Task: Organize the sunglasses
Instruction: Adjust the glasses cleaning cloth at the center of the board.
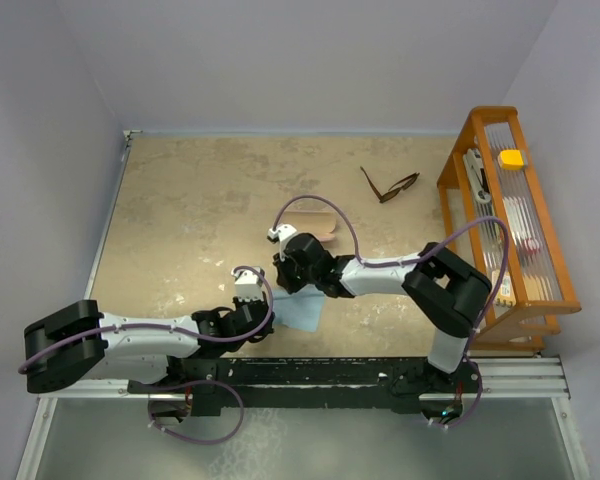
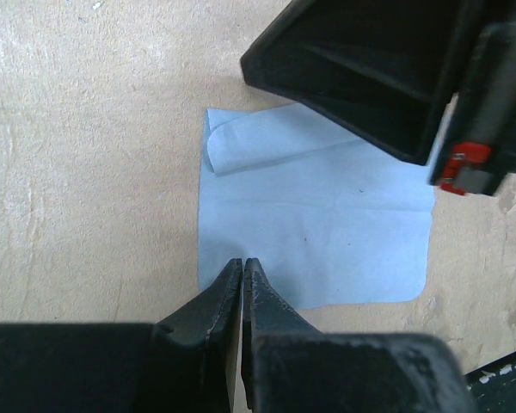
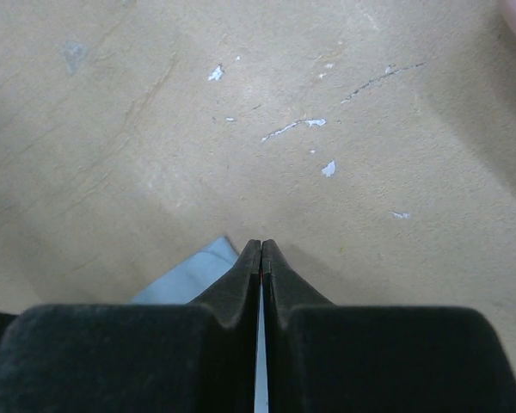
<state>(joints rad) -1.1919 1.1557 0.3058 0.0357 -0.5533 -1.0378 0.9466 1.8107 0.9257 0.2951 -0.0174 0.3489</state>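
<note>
sunglasses: 1 pair, temple arms open, lying on the table at its far right, near the wooden rack, well apart from both grippers; pink case: partly hidden by the right arm; blue cloth: flat, 1 corner folded over; left gripper: fingers pressed together over the cloth's near edge; right gripper: fingers pressed together beside a cloth corner
</note>
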